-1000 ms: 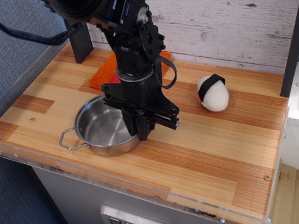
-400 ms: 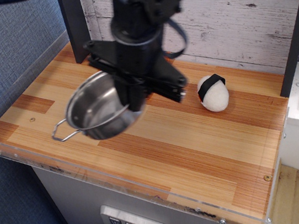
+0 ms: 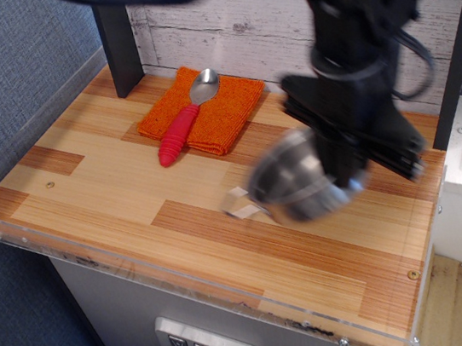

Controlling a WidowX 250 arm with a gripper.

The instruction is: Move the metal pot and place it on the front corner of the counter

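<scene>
The black robot hand point(image 3: 353, 175) grips the blurred, shiny round steel pot point(image 3: 295, 179) aloft at centre-right of the frame, above the striped wooden tabletop point(image 3: 93, 171). Bare planks stretch below to the clear acrylic rim point(image 3: 186, 284).

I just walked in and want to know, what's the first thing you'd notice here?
The big black robot arm, its gripper carrying the shiny metal pot in the air over the right side of the wooden counter, so fast that the pot looks blurry. Next is the bright orange cloth at the back by the wall, with a red-handled spoon lying across its front edge.
</scene>
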